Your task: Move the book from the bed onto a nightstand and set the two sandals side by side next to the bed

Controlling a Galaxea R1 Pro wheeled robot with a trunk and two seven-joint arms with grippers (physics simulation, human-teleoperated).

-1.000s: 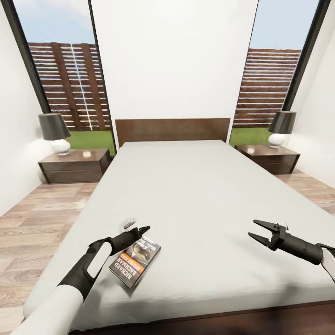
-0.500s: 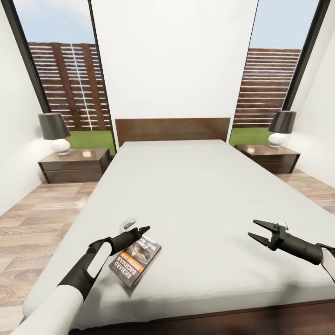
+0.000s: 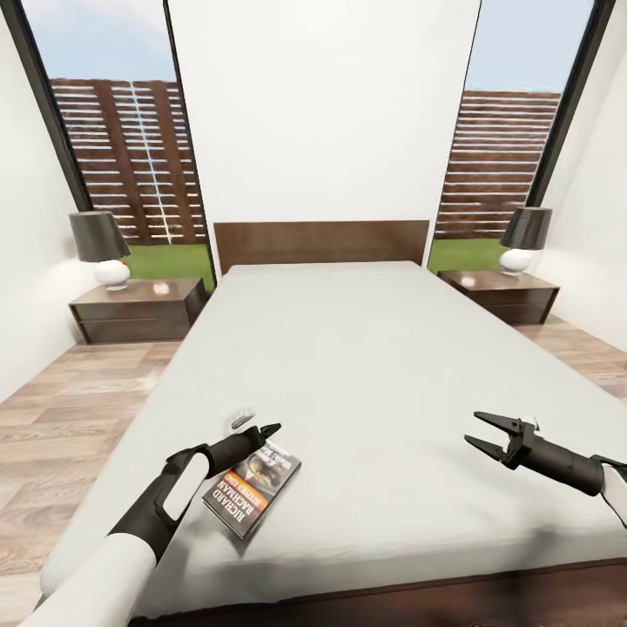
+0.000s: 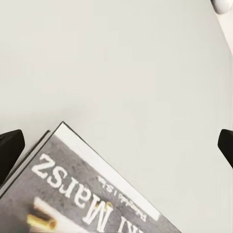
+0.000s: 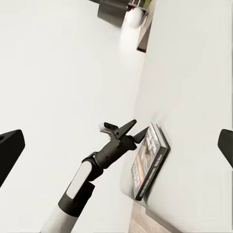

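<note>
Book (image 3: 252, 488) on bed (image 3: 366, 366), cover lettering "RICHARD BACHMAN".

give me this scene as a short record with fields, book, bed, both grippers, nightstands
book: lies flat on the bed near its foot, cover up
left gripper: open, fingers above the book's far edge, not closed on it
right gripper: open, empty, over bare mattress, apart from the book
nightstands: one each side of the headboard, left, right, each with a lamp
sandals: not seen
</note>
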